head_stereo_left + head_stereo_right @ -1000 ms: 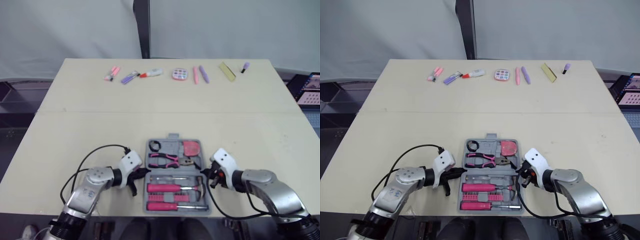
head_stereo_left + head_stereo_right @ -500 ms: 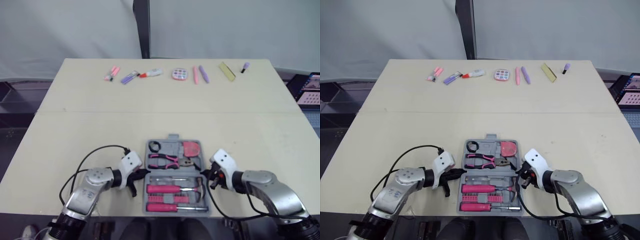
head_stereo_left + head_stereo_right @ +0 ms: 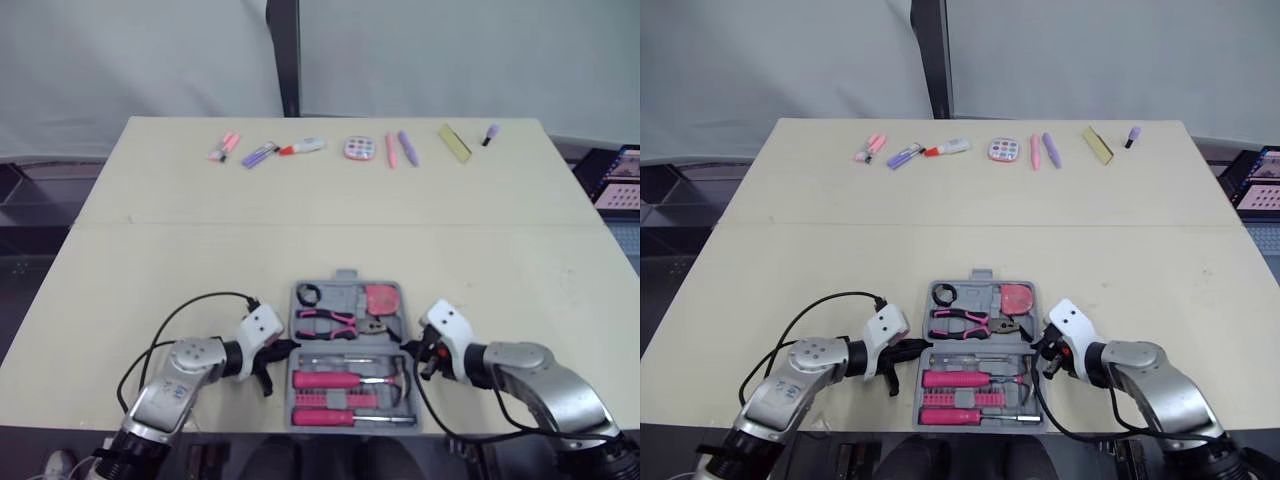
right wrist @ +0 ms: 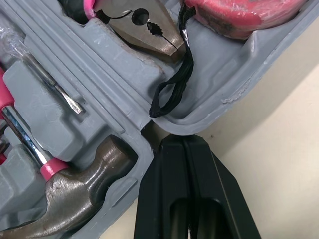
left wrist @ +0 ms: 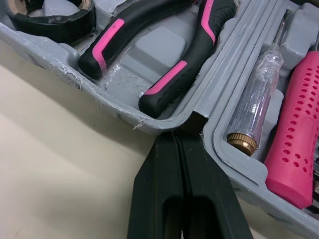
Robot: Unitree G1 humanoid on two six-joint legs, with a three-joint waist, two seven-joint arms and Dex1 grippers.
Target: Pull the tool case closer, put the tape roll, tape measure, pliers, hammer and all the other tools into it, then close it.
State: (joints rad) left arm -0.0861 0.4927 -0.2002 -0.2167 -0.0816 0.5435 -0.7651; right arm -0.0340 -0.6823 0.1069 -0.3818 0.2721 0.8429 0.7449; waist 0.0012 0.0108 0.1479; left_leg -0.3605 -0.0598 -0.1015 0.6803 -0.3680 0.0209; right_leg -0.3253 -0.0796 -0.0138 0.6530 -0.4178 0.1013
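**Left eye view: both pincers shut against the sides of the open tool case**

The tool case (image 3: 345, 290) lies open and flat at the table's (image 3: 200, 250) 6 o'clock edge. At its 9 o'clock side the left gripper (image 3: 285, 346) has its two black fingers pressed together, holding nothing, with the tips against the grey rim at the fold between the two halves. The right gripper (image 3: 408, 345) is likewise closed and empty-handed, touching the rim at 3 o'clock.

Inside, the tape roll (image 3: 309, 292) sits at 11 o'clock, the tape measure (image 3: 381, 296) at 1 o'clock and the pliers (image 3: 325, 320) about the middle. The hammer (image 4: 84, 169) lies at 4 o'clock and pink screwdrivers (image 3: 330, 379) toward 6 o'clock. A row of pens and small items (image 3: 345, 148) lines the table's 12 o'clock edge, well apart from the case.
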